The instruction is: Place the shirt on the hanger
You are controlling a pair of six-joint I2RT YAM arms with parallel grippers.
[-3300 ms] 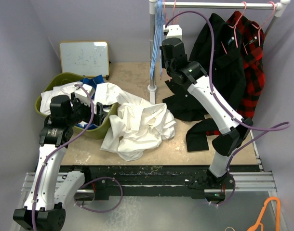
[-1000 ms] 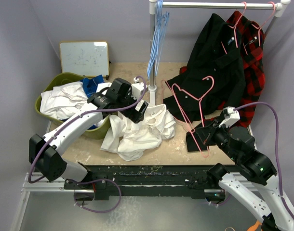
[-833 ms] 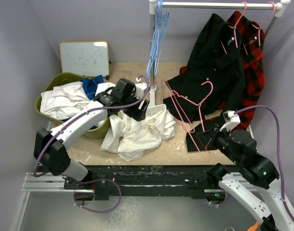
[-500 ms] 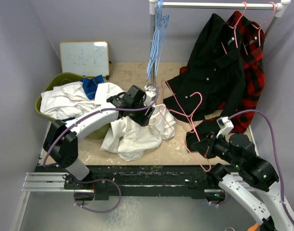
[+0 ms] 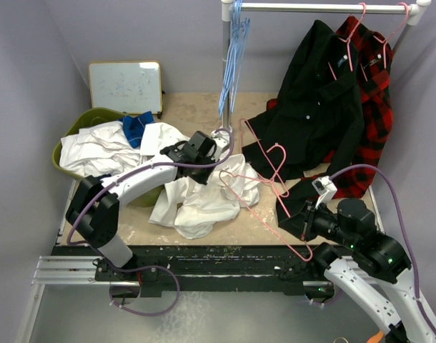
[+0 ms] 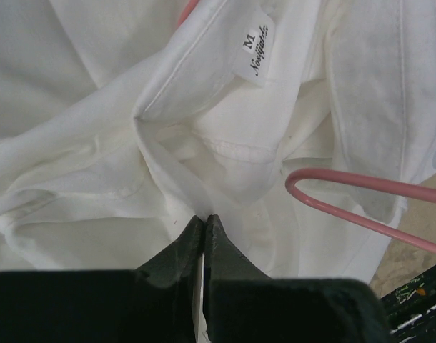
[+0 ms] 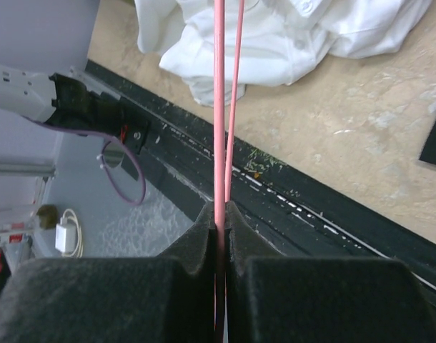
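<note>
1. The right pincer (image 7: 219, 211), down by the robot's base, is squeezed tight on the thin pink hanger (image 7: 219, 100). It is a wire triangle with a curved hook, and it leans up and away over the table (image 5: 196, 107).
2. One rounded corner of the pink hanger lies on the big thin white shirt (image 5: 204, 204) with a collar. The white shirt sits in a crumpled heap in the middle of the table.
3. The left pincer (image 6: 205, 220) is pressed together on a fold of the white shirt, just under the collar and its little size label (image 6: 255, 48).
4. I think the job now is to slip that hanger corner inside the neck. Lift the fold first so the neck opens, then slide the wire in slowly. The cloth is thin, so it may slip or bunch up.
5. The table is a tan board with pale scuffs.
6. Far back on the left are a green basket (image 5: 59, 153) of clothes and a small whiteboard (image 5: 125, 86).
7. At the very back, a black shirt (image 5: 318, 93), a red-and-black plaid shirt (image 5: 377, 93) and thin blue hangers (image 5: 232, 64) hang on a white rail (image 5: 325, 7). The walls are pale purple.
</note>
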